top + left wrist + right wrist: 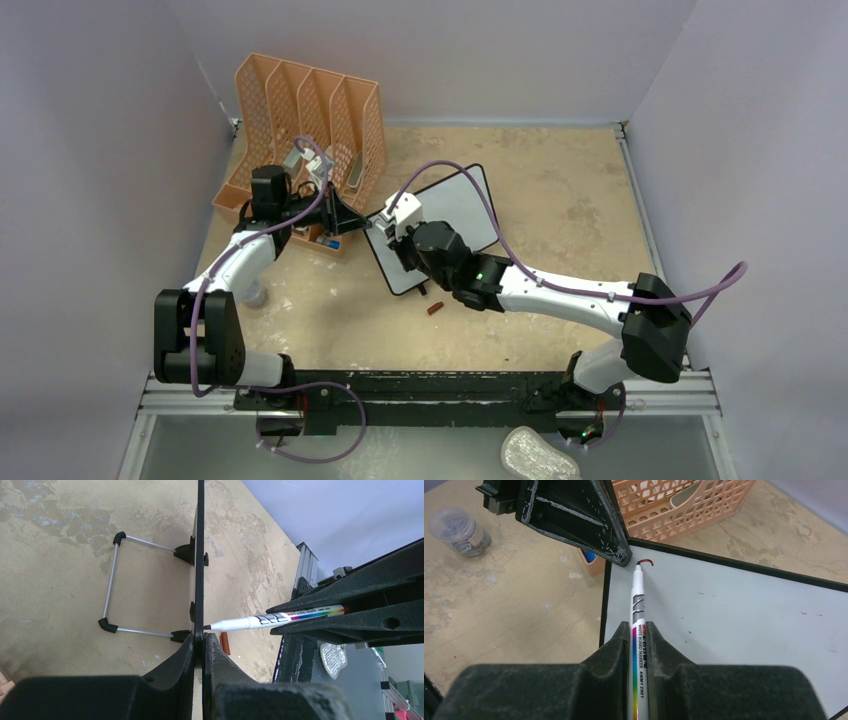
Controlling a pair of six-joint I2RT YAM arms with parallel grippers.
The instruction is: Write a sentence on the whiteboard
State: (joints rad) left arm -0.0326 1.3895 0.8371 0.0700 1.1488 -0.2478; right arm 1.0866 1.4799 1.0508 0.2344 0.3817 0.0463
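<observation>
Two arms, two jobs. The left gripper (201, 641) is pinched shut on the edge of the whiteboard (734, 610). That makes sense, since the board is propped up on a wire stand (112, 587) and pen pressure would probably shove it around without a brace. The right gripper (638, 628) is clamped on a marker (638, 597), with the tip on the board near a corner, just beside the left fingers. The sentence (647, 561) is barely begun, just one small reddish hook of ink. The board sits mid-table next to the orange file organizer (310, 100), and the marker cap (434, 309) lies on the table close by.
</observation>
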